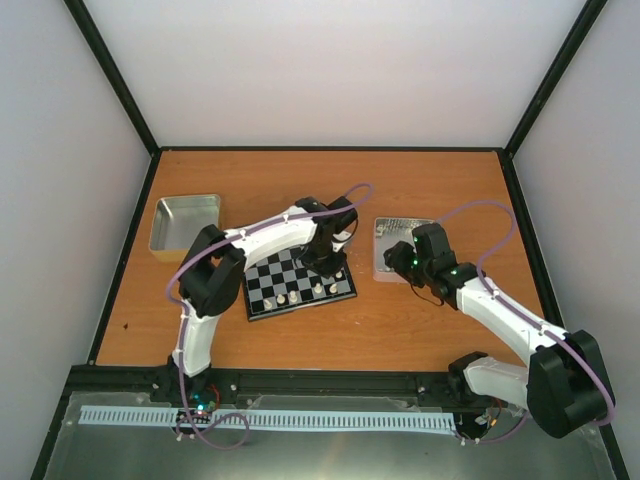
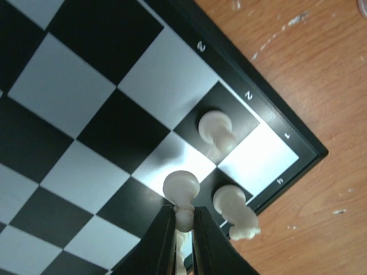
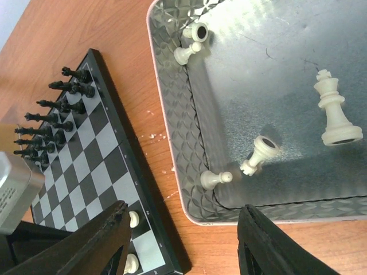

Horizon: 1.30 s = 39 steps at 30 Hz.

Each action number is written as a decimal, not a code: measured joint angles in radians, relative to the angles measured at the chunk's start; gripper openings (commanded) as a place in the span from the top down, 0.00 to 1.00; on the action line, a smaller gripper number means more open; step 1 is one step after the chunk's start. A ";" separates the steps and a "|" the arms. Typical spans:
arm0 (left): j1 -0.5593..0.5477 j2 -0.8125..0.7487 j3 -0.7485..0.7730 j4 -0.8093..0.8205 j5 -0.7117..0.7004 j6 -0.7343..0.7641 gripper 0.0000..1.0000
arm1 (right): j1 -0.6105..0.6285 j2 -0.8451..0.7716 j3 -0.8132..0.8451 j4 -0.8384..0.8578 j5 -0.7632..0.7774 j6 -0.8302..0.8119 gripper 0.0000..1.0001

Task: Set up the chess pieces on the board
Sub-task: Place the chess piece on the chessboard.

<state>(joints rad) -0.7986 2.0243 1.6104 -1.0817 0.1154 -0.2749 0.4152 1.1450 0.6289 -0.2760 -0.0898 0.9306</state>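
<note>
From above, the left fingers [image 1: 327, 266] hang over the right near corner of the board [image 1: 268, 275]. A few cream chess pieces [image 1: 295, 297] stand along the edge to their left. The right fingers [image 1: 398, 258] hover at the rim of a silver tray [image 1: 392, 228].

At the left wrist, the fingers [image 2: 168, 223] are pinched shut on a cream pawn [image 2: 181, 186]. Its long axis runs along them, and its rounded end pokes past the tips toward a light square. I cannot tell whether that end is head or base. Two placed pieces [image 2: 217, 127] sit just ahead and to the right. The step in hand looks like setting this pawn down. Next it needs lowering upright onto its square, then release.

At the right wrist, the fingers [image 3: 109, 235] stand wide apart, holding nothing. Ahead of them in the tray lie tipped pawns [image 3: 259, 154] and a king [image 3: 332, 112], its cross pointing away from the fingers.
</note>
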 measured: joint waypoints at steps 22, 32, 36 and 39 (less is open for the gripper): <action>-0.003 0.053 0.018 -0.027 -0.005 0.042 0.95 | -0.002 0.004 -0.037 0.034 -0.019 0.001 0.48; -0.010 0.053 0.013 -0.026 0.007 0.053 0.88 | -0.002 0.005 -0.037 0.041 -0.023 0.002 0.48; -0.011 0.053 0.013 -0.026 0.005 0.053 0.87 | -0.002 0.005 -0.037 0.041 -0.023 0.002 0.48; -0.010 0.053 0.014 -0.026 -0.002 0.052 0.86 | -0.002 0.005 -0.038 0.041 -0.023 0.002 0.48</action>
<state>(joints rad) -0.8089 2.0777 1.6249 -1.1080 0.1135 -0.2230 0.4137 1.1500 0.5911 -0.2352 -0.1123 0.9325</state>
